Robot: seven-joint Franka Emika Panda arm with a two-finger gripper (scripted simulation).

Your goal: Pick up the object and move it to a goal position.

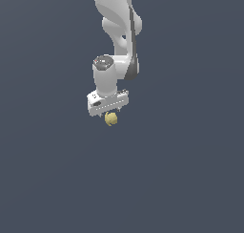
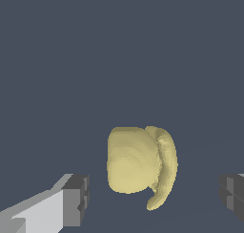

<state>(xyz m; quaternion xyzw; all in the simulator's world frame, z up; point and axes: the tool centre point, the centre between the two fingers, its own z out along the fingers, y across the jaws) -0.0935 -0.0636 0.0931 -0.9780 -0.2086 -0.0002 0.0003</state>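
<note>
The object [image 1: 111,119] is a small lumpy pale-yellow blob lying on the flat dark grey surface, just under the white gripper [image 1: 109,113]. In the wrist view the object [image 2: 140,166] sits between the two dark finger pads [image 2: 76,198], which stand wide apart on either side of it without touching it. The gripper [image 2: 155,195] is open and hovers straight over the object, its fingers pointing down. The goal position carries no visible mark.
The white arm [image 1: 116,22] comes down from the exterior view's top. Plain dark grey ground [image 1: 190,170] surrounds the object on all sides, with no other objects or edges in view.
</note>
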